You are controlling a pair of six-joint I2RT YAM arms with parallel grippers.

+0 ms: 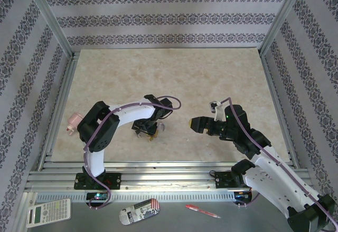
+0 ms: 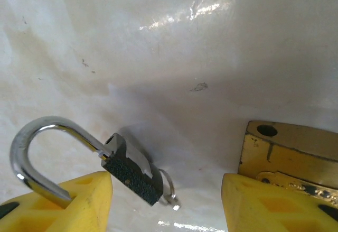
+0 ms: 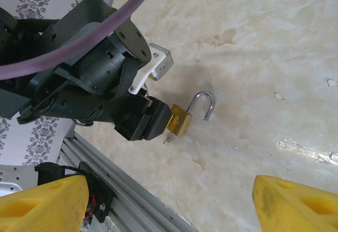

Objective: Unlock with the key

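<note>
One brass padlock, one smaller dark padlock and one key (image 3: 168, 138) lie at the parted left fingers (image 2: 79, 205); right fingers (image 3: 296, 203) gape too.

Left arm (image 1: 127, 111): white shell links between black joint housings; black base block (image 1: 97, 181) at the foot.
Left cable (image 1: 177, 101): mauve, sheathed, run along the links and looped at the wrist.
Left wrist housing (image 3: 100, 79): black, ribbed, round end cap with small screw holes; white bracket carrying a silver camera block (image 3: 160, 63).
Left claw (image 2: 169, 208): yellow moulded fingers (image 2: 74, 205), wedge-tipped, with recessed pockets.
Right arm (image 1: 269, 176): white shells, black joints, small green light near the wrist.
Right cable (image 1: 231, 103): mauve, same sheath.
Right claw (image 3: 169, 205): yellow fingers (image 3: 296, 203), matching pattern.
</note>
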